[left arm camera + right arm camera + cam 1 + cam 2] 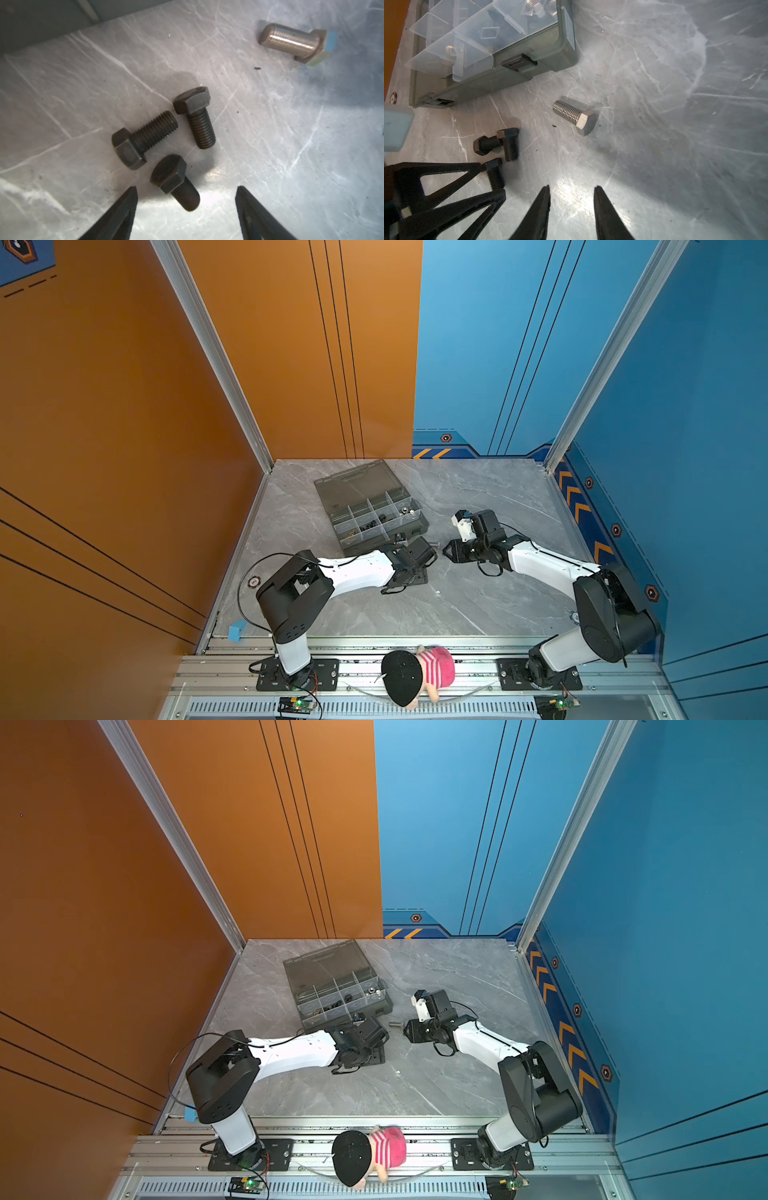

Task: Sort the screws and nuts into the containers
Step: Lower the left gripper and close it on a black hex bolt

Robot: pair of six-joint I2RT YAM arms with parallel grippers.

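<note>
Marble table: organiser case, black bolts, silver bolt

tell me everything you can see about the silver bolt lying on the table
The silver bolt looks like shiny bare metal, with a hex head and a finely threaded shank ending in a flat tip. It lies on its side on the grey marbled table, outside the organiser case and a little off that case's corner. It sits apart from the three black bolts, and only the table touches it.
</note>
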